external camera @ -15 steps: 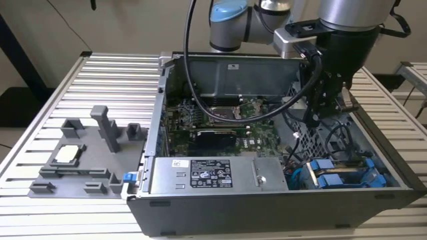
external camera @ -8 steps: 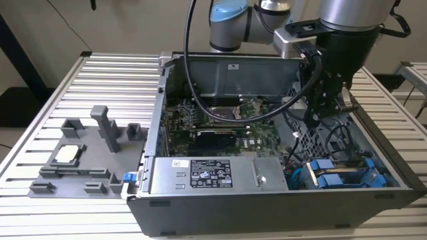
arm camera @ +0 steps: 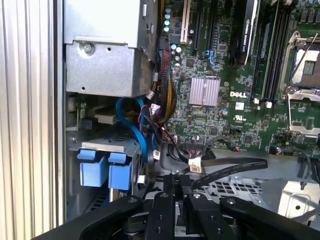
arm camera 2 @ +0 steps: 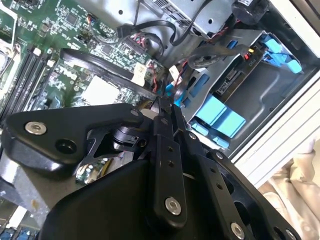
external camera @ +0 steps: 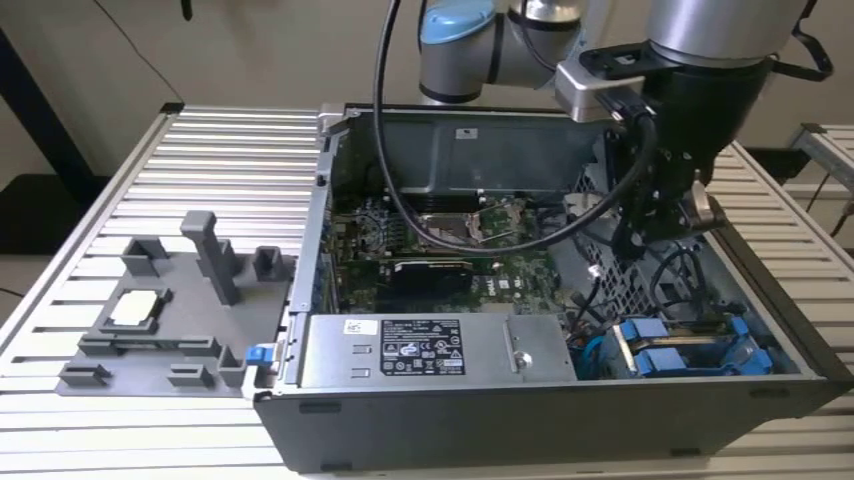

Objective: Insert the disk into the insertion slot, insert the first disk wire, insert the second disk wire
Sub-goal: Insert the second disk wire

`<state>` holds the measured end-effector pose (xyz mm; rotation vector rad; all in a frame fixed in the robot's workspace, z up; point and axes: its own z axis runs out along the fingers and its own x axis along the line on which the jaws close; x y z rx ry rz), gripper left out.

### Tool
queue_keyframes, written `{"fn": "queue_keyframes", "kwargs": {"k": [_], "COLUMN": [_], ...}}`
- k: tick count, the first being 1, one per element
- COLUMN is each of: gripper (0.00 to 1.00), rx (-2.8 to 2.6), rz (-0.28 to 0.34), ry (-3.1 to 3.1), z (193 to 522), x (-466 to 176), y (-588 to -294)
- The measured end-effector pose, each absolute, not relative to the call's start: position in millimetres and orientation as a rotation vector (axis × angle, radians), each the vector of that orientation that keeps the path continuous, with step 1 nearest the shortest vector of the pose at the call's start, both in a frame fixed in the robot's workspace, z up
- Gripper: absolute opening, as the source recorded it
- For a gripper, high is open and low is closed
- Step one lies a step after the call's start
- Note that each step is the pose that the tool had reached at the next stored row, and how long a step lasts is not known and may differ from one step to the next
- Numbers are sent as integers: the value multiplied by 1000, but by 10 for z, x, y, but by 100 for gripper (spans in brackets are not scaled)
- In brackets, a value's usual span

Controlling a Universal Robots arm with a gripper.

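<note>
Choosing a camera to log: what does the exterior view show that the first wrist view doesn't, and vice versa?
Exterior view: the arm over the open computer case, plus a grey fixture tray on the slatted table at the exterior view's left.
First wrist view: a finned silver heatsink and a white connector, close up.
Both: the motherboard, the insertion slot with its blue tabs, and the claw.

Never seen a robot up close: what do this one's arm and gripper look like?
The arm is silver tubing with pale blue caps at its joints; a black cable loops down beside it. The gripper is black, built of jointed links fastened with silver screws.
</note>
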<state>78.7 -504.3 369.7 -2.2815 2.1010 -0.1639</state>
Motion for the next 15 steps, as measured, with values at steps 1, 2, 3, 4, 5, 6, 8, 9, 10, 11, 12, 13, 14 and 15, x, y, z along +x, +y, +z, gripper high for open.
{"fn": "queue_keyframes", "kwargs": {"k": [1, 2, 3, 4, 5, 6, 8, 9, 10, 11, 12, 13, 14, 15], "gripper": [16, 16, 16, 16, 16, 16, 16, 16, 16, 16, 16, 16, 16, 16], "rx": [-2284, -2286, -2289, -2292, -2294, -2297, -2302, -2305, -2307, -2309, -2312, -2314, -2316, -2319], "rz": [-159, -154, -149, -144, -139, -133, -123, -118, -113, -108, -103, -98, -93, -88], "ry": [2103, 2105, 2107, 2109, 2112, 2114, 2118, 2120, 2122, 2124, 2126, 2128, 2130, 2132], "z": [3695, 3693, 3692, 3692, 3690, 3689, 3686, 3686, 3684, 3684, 3682, 3681, 3680, 3681], "x": [804, 823, 842, 860, 878, 896, 932, 950, 969, 987, 1006, 1023, 1041, 1061], "y": [-5066, -5096, -5126, -5156, -5188, -5220, -5286, -5319, -5352, -5385, -5418, -5447, -5482, -5516]}}
